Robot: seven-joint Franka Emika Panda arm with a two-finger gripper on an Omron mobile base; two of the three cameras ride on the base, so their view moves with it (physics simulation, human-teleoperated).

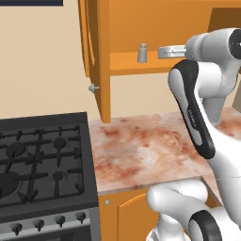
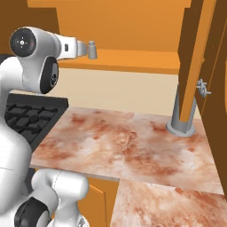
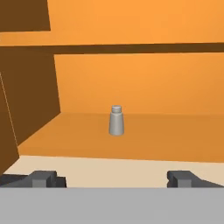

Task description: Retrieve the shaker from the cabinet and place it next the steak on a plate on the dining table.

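The shaker [image 3: 116, 120] is a small grey cylinder with a narrower cap, standing upright on the orange shelf [image 3: 144, 140] of the open cabinet [image 1: 141, 28]. It also appears as the shaker [image 1: 142, 52] and the shaker [image 2: 92, 50] from the base. My gripper [image 3: 114, 178] is open and level with the shaker, a short way in front of it, with nothing between the fingers. From the base, the gripper [image 1: 162, 52] reaches toward the shelf, close beside the shaker. The gripper [image 2: 84, 48] sits just left of it there. The steak, plate and dining table are out of view.
The cabinet door [image 1: 99, 56] with its silver knob [image 1: 93, 87] hangs open at the left. Another open door [image 2: 195, 62] is at the right, with a tall grey object [image 2: 181, 119] behind it. Below lie a marbled worktop [image 1: 141, 146] and a black stove [image 1: 42, 155].
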